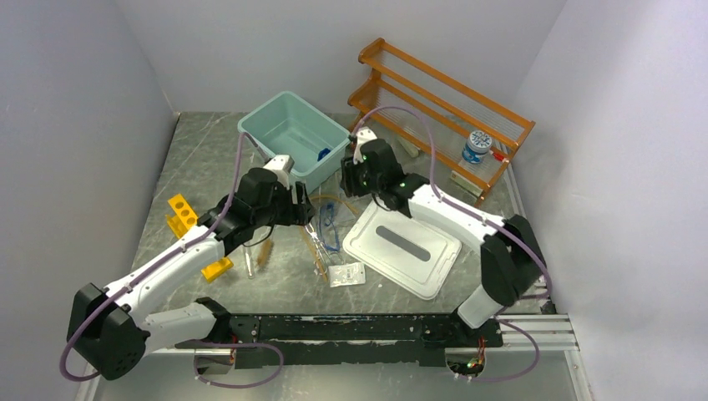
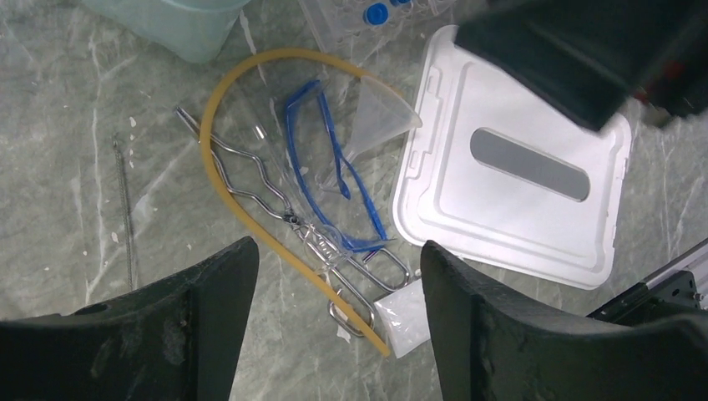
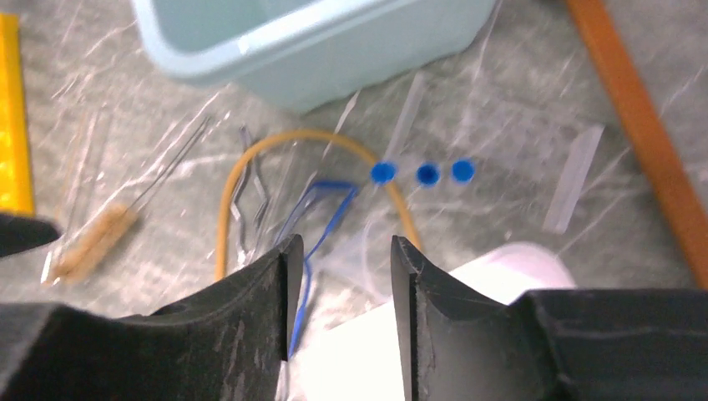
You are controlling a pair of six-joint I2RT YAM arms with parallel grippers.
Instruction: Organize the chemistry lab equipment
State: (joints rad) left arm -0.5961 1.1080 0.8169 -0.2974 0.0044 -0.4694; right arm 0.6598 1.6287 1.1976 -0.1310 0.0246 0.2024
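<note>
Your left gripper hangs over the middle of the table with its jaws spread wide and nothing between them: released, carrying nothing. Directly below it in the left wrist view sits the main cluster. The amber rubber tubing arcs from the upper centre of the frame down to the bottom centre. The metal tongs lie inside that curve and cross it low in the frame, and the blue-framed goggles overlap the tongs on their right. A clear funnel lies against the goggles, just beside the white lid that fills the right half. The blue-capped vials peek in at the top edge. Your right gripper is parted as well, a moderate gap between the jaws, empty, hovering above the goggles and the lid's edge. In its view the brush lies at lower left and the yellow holed test-tube rack runs along the far left edge. From overhead, both grippers sit just below the teal bin at upper centre. The orange wooden shelf stands at upper right with the small jar at its right end.
</note>
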